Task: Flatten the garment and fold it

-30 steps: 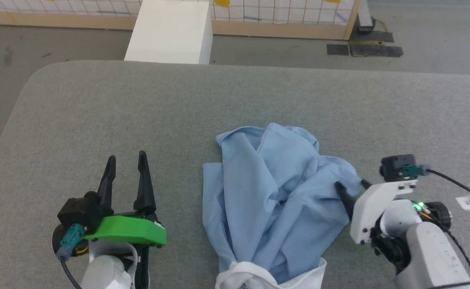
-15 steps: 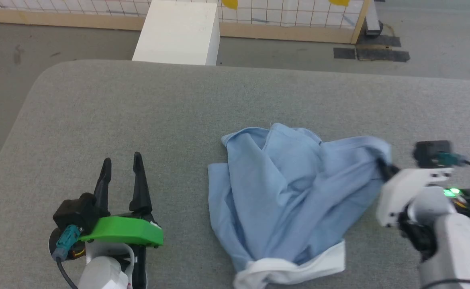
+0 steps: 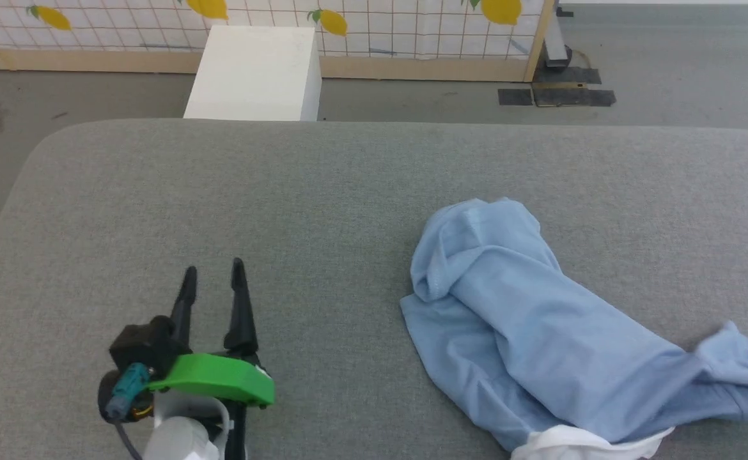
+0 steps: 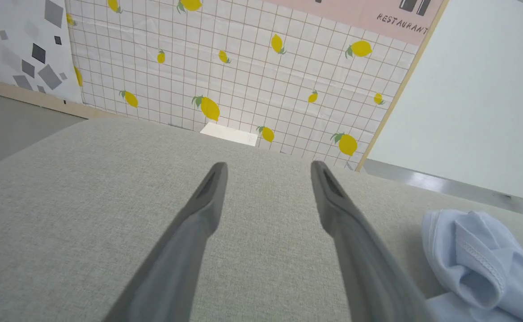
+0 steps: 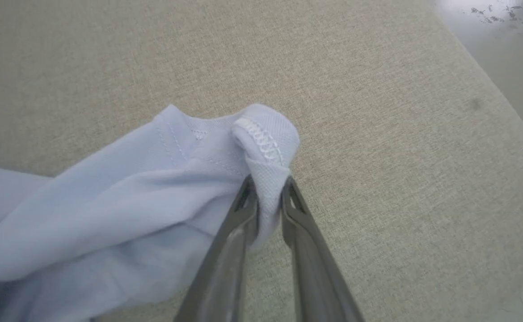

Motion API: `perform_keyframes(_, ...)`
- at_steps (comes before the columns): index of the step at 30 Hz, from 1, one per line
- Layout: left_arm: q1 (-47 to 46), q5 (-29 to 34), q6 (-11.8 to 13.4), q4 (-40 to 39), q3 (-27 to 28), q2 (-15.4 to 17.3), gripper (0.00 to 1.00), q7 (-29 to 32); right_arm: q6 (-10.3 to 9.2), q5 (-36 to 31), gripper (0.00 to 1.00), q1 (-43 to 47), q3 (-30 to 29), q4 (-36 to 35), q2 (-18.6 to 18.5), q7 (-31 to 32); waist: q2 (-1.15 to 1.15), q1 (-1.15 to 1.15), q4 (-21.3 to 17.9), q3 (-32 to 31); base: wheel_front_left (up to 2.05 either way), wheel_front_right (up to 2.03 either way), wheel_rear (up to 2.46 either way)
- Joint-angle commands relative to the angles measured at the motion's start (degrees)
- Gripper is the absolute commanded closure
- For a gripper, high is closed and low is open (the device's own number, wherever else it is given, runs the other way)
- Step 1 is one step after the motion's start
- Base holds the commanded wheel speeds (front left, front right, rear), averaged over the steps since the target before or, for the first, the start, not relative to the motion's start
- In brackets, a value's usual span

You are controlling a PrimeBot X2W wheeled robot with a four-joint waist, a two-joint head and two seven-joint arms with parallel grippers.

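The blue polo shirt (image 3: 540,332) is lying crumpled at lower right on the worktop (image 3: 284,191). The right claw (image 5: 268,190) is pinching its stitched hem (fingers nearly touching); the left claw (image 3: 213,275) is gaping wide.

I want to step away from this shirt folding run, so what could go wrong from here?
1. The right gripper pinches just a small bunched bit at the stitched edge of the garment; it may slip free under a pull.
2. The left gripper sits open, apart from the cloth, so a one-sided pull would likely drag it into a rope, not flatten it.
3. The edge of the table is well away from the held bit; cloth could slide off only if dragged far.
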Motion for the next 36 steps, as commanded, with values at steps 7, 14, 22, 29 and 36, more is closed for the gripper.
perform_keyframes(7,-2.45,-1.02,-0.62,6.42,-8.26,-0.13,0.0,1.43,-0.06,4.0,0.0,1.23,7.45,-1.3,-0.04,-14.9,0.0,0.0,-3.68,-0.04,0.0,0.0,0.0)
perform_keyframes(14,-9.17,-5.15,0.0,15.1,-18.26,-0.13,0.0,11.88,-0.06,5.17,0.0,2.18,14.59,-1.37,-0.04,-22.81,0.0,0.0,-6.82,0.03,0.0,0.0,0.0)
perform_keyframes(22,-17.09,-8.86,4.35,24.44,-25.07,-0.13,0.0,24.84,-0.06,6.14,0.0,1.86,19.94,-2.26,-0.04,-23.39,0.0,0.0,-9.46,1.36,0.0,0.0,0.0)
perform_keyframes(29,-19.71,-13.75,3.23,27.61,-28.9,-0.13,1.0,33.99,-0.06,7.21,0.0,1.91,22.74,-2.83,-0.04,-22.89,0.0,0.0,-9.88,1.85,0.0,0.0,0.0)
perform_keyframes(36,-18.19,-15.02,6.53,23.18,-22.82,1.42,1.0,21.71,-0.06,7.98,0.0,2.17,23.21,-3.77,-0.04,-23.09,0.0,0.0,-6.93,1.14,0.0,0.0,0.0)
